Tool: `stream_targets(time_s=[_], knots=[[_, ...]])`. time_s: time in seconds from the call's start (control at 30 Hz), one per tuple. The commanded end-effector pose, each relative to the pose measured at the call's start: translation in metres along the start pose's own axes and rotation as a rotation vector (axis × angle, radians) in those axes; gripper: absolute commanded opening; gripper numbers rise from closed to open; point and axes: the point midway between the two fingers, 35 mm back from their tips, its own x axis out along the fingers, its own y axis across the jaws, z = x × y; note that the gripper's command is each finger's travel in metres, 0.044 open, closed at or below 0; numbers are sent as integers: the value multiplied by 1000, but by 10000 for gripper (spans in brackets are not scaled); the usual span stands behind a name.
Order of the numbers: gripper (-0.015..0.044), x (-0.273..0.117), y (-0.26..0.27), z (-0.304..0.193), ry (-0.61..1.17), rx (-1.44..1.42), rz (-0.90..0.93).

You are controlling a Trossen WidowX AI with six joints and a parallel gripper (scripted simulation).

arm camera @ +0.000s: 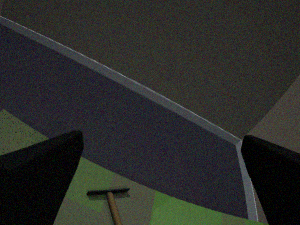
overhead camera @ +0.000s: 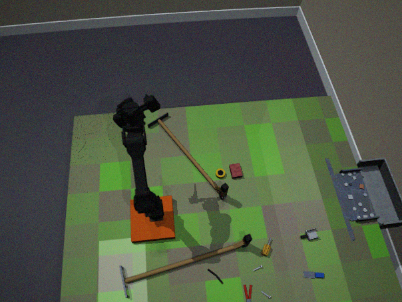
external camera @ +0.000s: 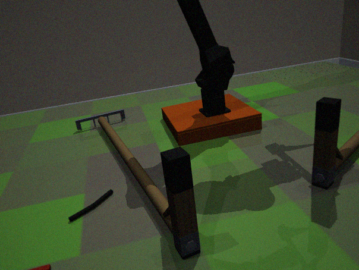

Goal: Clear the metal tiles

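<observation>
The steel bench plate (overhead camera: 343, 191) is at the right in the top view. Several small pale discs and squares lie on it, with an orange square tile (overhead camera: 361, 186). The grey catch box (overhead camera: 383, 194) adjoins its far end. One long wooden-handled tool (overhead camera: 186, 153) (arm camera: 114, 209) has a solid black blade and an upright grip block. Another (overhead camera: 186, 263) (external camera: 128, 157) has a grey open-frame head and an upright grip block (external camera: 182, 202). Both lie on the table. My gripper (arm camera: 165, 143) is open and empty, raised away from both tools; its fingertips cannot be made out in the top view.
Between the tools stands my orange base (overhead camera: 153, 233) (external camera: 220, 123). A yellow ring (overhead camera: 220, 173) and red block (overhead camera: 235, 170) lie near the black-bladed tool's grip. A black rod (overhead camera: 215, 276) (external camera: 90, 206), yellow-handled tool (overhead camera: 266, 249), red-handled pliers (overhead camera: 246, 293) and blue-handled scraper (overhead camera: 313, 275) lie nearer the front.
</observation>
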Motion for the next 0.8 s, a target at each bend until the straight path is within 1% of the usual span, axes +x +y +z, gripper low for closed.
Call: stream_targets(time_s=[0.0, 0.47, 0.77], knots=[[440, -9, 2, -19, 63, 103, 13], [440, -49, 17, -88, 305, 484, 7], [440, -50, 18, -92, 323, 497, 5]])
